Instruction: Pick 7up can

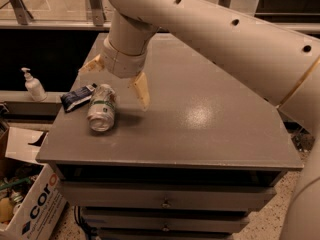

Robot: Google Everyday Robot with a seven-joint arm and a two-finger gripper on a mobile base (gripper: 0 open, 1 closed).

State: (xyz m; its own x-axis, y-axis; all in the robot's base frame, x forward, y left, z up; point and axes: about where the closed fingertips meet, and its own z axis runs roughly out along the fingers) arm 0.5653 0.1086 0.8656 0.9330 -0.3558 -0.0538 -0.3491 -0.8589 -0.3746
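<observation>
The 7up can (102,108) lies on its side on the left part of the grey table (200,129), its silver end facing the camera, green lettering on its pale body. My gripper (116,77) hangs just above and behind the can with its fingers spread wide. One finger (140,90) points down right of the can. The other finger (91,64) sticks out to the upper left. Nothing is between them.
A blue snack packet (77,97) lies touching the can's left side. A white pump bottle (33,85) stands on a ledge left of the table. A cardboard box (30,204) sits on the floor at lower left. My arm (240,39) crosses the table's back.
</observation>
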